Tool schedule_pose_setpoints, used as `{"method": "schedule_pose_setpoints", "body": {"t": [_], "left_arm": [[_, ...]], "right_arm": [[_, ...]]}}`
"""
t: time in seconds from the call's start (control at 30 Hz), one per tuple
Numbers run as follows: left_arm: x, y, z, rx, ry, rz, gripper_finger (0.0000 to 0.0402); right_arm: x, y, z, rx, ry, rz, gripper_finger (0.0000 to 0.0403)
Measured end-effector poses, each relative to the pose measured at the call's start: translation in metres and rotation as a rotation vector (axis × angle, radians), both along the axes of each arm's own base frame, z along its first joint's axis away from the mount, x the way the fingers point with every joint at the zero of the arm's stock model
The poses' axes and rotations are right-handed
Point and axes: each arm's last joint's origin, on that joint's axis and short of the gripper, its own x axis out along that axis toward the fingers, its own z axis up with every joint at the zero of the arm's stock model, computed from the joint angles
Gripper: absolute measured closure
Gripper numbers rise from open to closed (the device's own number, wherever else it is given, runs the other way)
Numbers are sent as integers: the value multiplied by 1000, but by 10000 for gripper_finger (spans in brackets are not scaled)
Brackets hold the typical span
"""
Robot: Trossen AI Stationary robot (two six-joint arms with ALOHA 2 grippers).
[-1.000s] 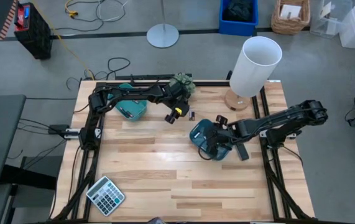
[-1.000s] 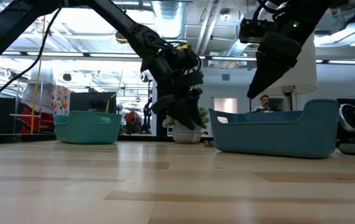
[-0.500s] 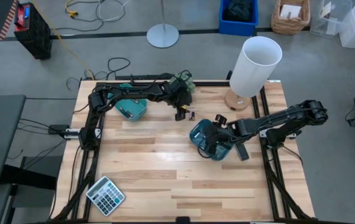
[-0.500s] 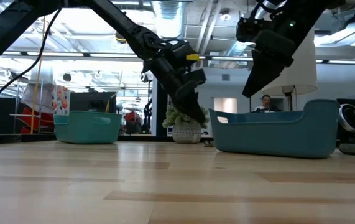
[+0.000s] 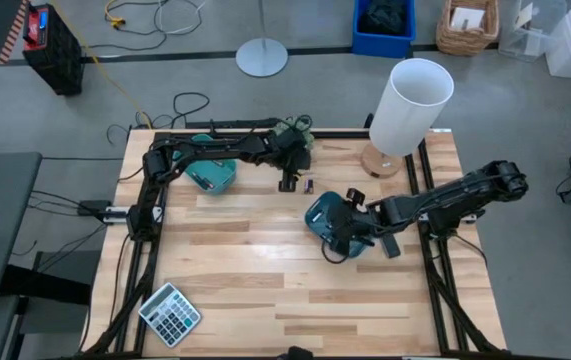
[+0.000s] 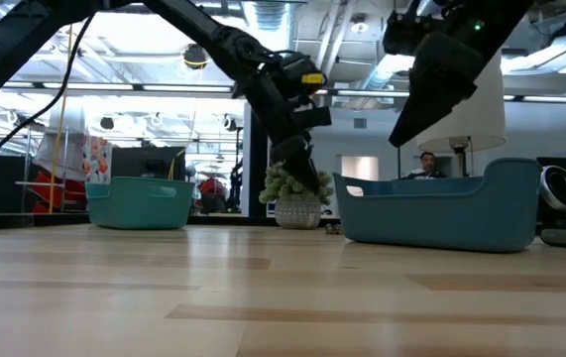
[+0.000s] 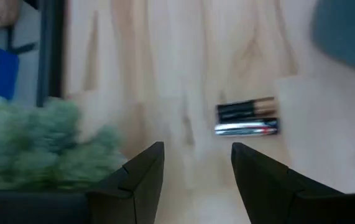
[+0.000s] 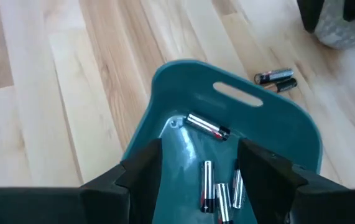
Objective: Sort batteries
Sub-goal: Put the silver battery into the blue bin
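Two small batteries (image 7: 247, 118), one dark and one silvery, lie side by side on the wooden table (image 5: 245, 260), just right of my left gripper (image 5: 287, 184). That gripper (image 7: 193, 149) is open and hangs over bare wood next to them, close to the potted plant (image 7: 28, 143). My right gripper (image 8: 199, 146) is open above the right teal tray (image 8: 289, 130). Several batteries (image 8: 217, 186) lie on the tray's floor. The same two loose batteries (image 8: 276, 79) show on the table beyond the tray.
A second teal tray (image 5: 212, 176) sits at the far left under the left arm. The plant (image 5: 293, 135) and a lamp with a tall white shade (image 5: 410, 105) stand along the far edge. A grey calculator (image 5: 170, 313) lies at the near left corner.
My left gripper has moved a little toward the far edge and the plant, and has turned about its wrist, so its fingers now slant down toward the two loose batteries. The batteries and both trays have stayed in place.
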Motion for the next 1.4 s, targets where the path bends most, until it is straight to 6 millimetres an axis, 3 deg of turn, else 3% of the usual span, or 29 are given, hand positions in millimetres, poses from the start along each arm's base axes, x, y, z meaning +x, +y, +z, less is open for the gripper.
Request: {"method": "schedule_pose_setpoints", "body": {"t": [0.17,0.37,0.67,0.8,1.03,1.4], "left_arm": [[3,2,17,84,28,-102,220],[0,-1,13,159,116,-244,220],[-3,-2,11,196,175,-319,220],[0,-8,1,197,230,-381,220],[23,-16,-36,176,380,-439,220],[41,-16,-31,174,328,-406,217]], "right_arm": [[-6,7,11,-33,-59,0,179],[-15,11,25,-51,-122,-2,179],[-20,8,33,-66,-163,-22,179],[-19,8,33,-66,-163,-22,179],[-19,10,34,-61,-173,-17,179],[-20,10,33,-71,-158,-8,179]]}}
